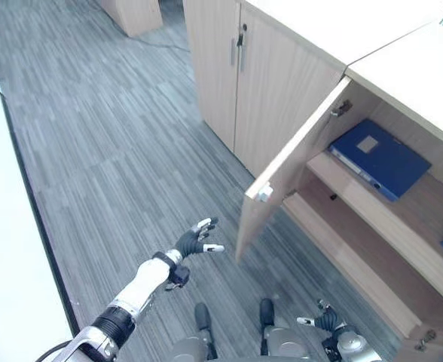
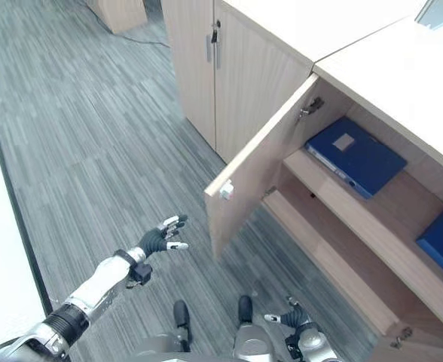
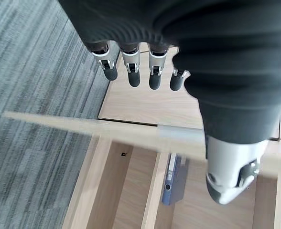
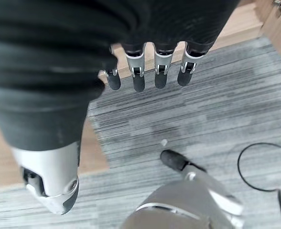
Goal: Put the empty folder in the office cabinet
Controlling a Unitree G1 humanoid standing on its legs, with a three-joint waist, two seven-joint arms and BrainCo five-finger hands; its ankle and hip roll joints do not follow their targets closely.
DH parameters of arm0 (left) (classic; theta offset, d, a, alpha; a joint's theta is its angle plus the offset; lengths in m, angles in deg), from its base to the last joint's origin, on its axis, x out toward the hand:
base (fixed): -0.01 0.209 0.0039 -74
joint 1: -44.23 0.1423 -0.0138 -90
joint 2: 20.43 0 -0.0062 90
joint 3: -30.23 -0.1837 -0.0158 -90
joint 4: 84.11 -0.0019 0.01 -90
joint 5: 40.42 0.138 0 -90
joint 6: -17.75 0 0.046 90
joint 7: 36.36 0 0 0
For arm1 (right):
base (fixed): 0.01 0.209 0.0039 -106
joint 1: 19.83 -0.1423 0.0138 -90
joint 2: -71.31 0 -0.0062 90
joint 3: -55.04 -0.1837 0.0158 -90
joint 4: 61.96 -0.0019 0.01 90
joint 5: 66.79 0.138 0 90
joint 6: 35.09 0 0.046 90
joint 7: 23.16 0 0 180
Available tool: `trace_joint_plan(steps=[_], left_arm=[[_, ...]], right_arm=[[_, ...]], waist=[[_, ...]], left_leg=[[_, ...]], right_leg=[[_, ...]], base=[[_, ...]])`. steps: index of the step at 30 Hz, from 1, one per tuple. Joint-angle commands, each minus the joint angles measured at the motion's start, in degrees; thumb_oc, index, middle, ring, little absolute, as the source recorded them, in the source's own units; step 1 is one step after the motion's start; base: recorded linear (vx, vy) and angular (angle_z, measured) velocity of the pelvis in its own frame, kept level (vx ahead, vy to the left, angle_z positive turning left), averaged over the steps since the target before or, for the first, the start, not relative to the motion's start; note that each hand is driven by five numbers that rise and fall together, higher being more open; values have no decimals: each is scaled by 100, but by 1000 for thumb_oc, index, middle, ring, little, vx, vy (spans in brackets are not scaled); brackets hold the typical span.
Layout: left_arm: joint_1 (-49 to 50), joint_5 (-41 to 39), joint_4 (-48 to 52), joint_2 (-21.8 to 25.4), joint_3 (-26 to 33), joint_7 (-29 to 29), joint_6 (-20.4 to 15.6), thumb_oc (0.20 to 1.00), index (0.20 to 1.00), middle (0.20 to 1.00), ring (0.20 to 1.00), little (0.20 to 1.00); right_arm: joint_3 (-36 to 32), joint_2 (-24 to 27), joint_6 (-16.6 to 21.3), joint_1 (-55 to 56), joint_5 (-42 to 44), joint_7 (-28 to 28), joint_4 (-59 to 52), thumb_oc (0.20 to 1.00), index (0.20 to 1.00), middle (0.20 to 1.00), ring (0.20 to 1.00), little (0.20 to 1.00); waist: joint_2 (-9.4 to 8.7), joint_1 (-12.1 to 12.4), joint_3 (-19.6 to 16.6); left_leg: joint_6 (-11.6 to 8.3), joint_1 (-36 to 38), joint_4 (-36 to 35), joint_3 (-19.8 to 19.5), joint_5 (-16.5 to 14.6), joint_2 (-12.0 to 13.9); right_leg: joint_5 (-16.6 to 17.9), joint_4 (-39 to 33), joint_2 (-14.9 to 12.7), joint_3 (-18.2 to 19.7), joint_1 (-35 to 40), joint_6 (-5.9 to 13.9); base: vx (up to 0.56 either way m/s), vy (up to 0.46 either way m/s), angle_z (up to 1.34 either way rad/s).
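Note:
A blue folder [image 1: 380, 158] lies flat on the upper shelf of the open wooden cabinet [image 1: 372, 226]; in the left wrist view the folder [image 3: 171, 183] shows past the door's edge. The cabinet door [image 1: 289, 162] stands swung out to the left. My left hand [image 1: 195, 241] hovers above the carpet just left of the door's lower edge, open, fingers [image 3: 132, 71] straight and empty. My right hand [image 1: 323, 318] hangs low in front of the cabinet's bottom shelf, open and empty, fingers [image 4: 138, 74] over the floor.
A second blue item [image 2: 441, 243] lies at the right end of the same shelf. A closed two-door cabinet [image 1: 236, 83] with metal handles stands to the left of the open one. A white surface [image 1: 3, 264] runs along the left side. Grey carpet covers the floor.

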Motion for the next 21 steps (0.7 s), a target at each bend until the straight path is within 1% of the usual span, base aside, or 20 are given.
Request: trace_joint_plan(steps=[1,3,5,7,8,10,12,14,16,19,20,21], left_arm=[[-339,-10,198,118,68,-268,-161,1000,1000,1000,1000,1000],[-254,30,267,132,60,-298,-137,1000,1000,1000,1000,1000],[-237,99,245,16,154,-227,-148,1000,1000,1000,1000,1000],[-216,115,290,-93,232,-142,-146,1000,1000,1000,1000,1000],[-256,101,311,-164,250,-93,-141,1000,1000,1000,1000,1000],[-298,180,276,-301,243,-61,-137,1000,1000,1000,1000,1000],[-369,205,163,-498,261,17,-140,1000,1000,1000,1000,1000],[-458,225,-31,-697,297,142,-153,1000,1000,1000,1000,1000],[-612,253,-429,-902,348,309,-158,1000,1000,1000,1000,1000],[-884,230,-1044,-1117,513,596,-151,1000,1000,1000,1000,1000],[-1062,149,-1395,-1197,608,753,-122,1000,1000,1000,1000,1000],[-1073,149,-1403,-1198,611,752,-126,1000,1000,1000,1000,1000]], right_arm=[[-115,-94,-25,-97,-133,-54,195,1000,1000,1000,1000,1000],[-102,-142,-34,-155,-129,-75,223,1000,1000,1000,1000,1000],[-77,-176,-50,-232,-154,-84,216,1000,1000,1000,1000,1000],[-50,-221,-69,-276,-214,-85,284,1000,1000,1000,1000,1000],[-50,-246,-65,-284,-228,-57,275,1000,1000,1000,1000,1000],[-12,-287,-57,-214,-247,-49,271,1000,1000,1000,1000,1000],[-13,-291,-77,-135,-277,-46,298,1000,1000,1000,1000,1000],[15,-272,-86,-7,-314,-60,251,1000,1000,1000,1000,1000],[28,-230,-108,71,-323,-79,185,1000,1000,1000,1000,1000],[61,-93,-118,169,-368,-88,94,1000,1000,1000,1000,1000],[39,-18,-132,177,-339,-85,110,1000,1000,1000,1000,1000],[38,-17,-133,170,-338,-86,109,1000,1000,1000,1000,1000]], waist=[[-196,110,-113],[-164,113,-125],[-87,150,-115],[-36,246,-136],[-37,243,-175],[-69,210,-276],[-53,154,-397],[-34,48,-486],[-6,-81,-568],[20,-311,-599],[27,-468,-598],[28,-461,-608]], left_leg=[[-195,408,120,45,-688,54],[-190,501,112,144,-662,79],[-162,551,81,300,-649,134],[-174,582,92,502,-653,195],[-191,596,102,588,-642,209],[-213,682,116,690,-677,204],[-239,710,117,748,-632,208],[-282,831,131,809,-662,227],[-344,951,133,918,-627,274],[-422,1159,214,1146,-644,399],[-506,1192,494,1335,-675,551],[-508,1161,507,1343,-662,557]], right_leg=[[-156,685,-583,27,-300,763],[-207,955,-575,-28,-321,765],[-158,1304,-659,-262,-456,810],[-153,1513,-919,-864,-446,765],[-143,1507,-1035,-1222,-338,747],[-188,1321,-1062,-1444,-94,740],[-188,1093,-1007,-1381,29,712],[-227,856,-928,-1258,170,683],[-215,661,-835,-1149,274,632],[-272,586,-692,-955,342,581],[-349,569,-570,-779,358,517],[-332,565,-566,-770,330,505]], base=[[-27,46,4],[-49,44,-8],[-94,16,-21],[-83,-44,-65],[-59,-65,-111],[12,-81,-74],[70,-92,-16],[91,-111,-21],[88,-138,-35],[71,-164,-33],[38,-157,-46],[39,-178,-53]])
